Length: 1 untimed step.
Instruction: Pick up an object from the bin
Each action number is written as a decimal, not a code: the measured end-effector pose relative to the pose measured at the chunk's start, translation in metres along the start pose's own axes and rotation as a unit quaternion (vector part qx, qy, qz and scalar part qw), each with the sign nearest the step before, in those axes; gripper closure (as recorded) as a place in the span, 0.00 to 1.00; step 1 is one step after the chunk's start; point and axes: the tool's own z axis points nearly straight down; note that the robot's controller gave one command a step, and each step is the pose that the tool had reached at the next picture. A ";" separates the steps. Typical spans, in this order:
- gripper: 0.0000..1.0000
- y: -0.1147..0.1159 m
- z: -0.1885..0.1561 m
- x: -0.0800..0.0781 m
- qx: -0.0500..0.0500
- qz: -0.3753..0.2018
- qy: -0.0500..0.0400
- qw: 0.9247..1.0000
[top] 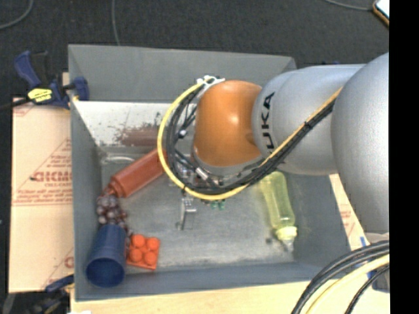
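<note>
**Gripper low over the bin's bare middle**

The gripper [186, 214] hangs over bare grey floor near the middle of the bin [183, 70]. The arm's orange cover [222, 126] and looped cables [162, 139] hide most of it, so I cannot tell if it is open or closed.

A reddish-brown tube [136, 174] lies slanted toward the left wall and is the nearest thing to the gripper. A yellow-green bottle [278, 208] lies by the right wall, its upper end under the arm.

In the front left corner a blue cup [106, 257] lies on its side with an orange studded block [143, 251] touching it. A dark bunch of grapes [110, 208] sits between cup and tube.

Dark ground [163, 12] lies behind the bin.
</note>
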 end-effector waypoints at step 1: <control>0.00 0.063 0.069 -0.091 -0.004 -0.063 -0.012 0.998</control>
